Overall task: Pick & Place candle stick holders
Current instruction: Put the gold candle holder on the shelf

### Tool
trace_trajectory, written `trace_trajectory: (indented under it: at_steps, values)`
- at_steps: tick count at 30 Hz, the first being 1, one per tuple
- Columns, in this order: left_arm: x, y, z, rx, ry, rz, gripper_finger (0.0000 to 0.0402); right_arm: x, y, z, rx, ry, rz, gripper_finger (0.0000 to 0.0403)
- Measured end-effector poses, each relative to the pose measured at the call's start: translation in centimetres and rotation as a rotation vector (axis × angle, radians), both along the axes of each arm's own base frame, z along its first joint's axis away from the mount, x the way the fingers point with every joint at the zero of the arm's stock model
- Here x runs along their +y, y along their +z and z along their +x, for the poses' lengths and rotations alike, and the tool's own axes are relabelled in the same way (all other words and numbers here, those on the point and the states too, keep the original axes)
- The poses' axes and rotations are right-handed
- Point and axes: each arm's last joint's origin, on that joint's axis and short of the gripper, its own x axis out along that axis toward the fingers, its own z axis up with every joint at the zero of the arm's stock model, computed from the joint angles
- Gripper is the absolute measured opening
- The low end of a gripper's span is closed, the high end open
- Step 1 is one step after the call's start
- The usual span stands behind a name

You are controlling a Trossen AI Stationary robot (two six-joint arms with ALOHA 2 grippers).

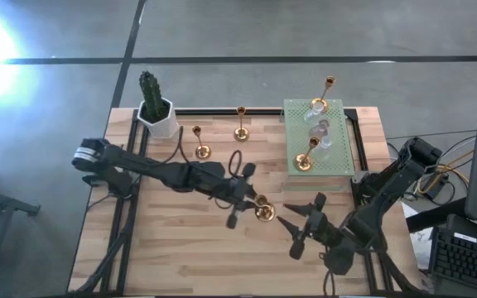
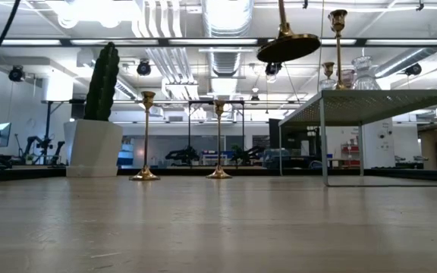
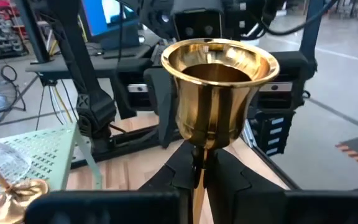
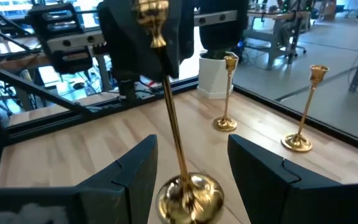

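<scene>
Two gold holders [image 1: 200, 151] stand on the far tabletop [image 1: 180, 240]; others sit on the green stand [image 1: 338, 157]. My left pincer [image 1: 247, 197] pinches one [image 1: 262, 210] mid-table; right pincer [image 1: 305, 223] spread nearby.

1. No text, label, brand, number or sign can be read in any of the four views
2. The screens and equipment in the room behind the desk [image 1: 180, 240] show no legible writing
</scene>
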Motion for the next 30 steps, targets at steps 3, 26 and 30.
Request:
trace_trajectory:
  at_steps: [3,26,30]
  values:
    - [-0.2,0.5,1.1,0.0,-0.013,0.013,0.0024,-0.2,0.1,0.3,0.001,-0.002,-0.007,0.0187]
    - [-0.4,1.7,3.0,-0.037,-0.09,0.014,0.0024,-1.0,1.2,2.1,-0.007,0.027,-0.004,0.0121]
    - [-0.5,1.5,3.1,-0.033,-0.096,0.011,0.0024,-1.5,1.3,2.7,-0.003,0.053,0.016,0.0061]
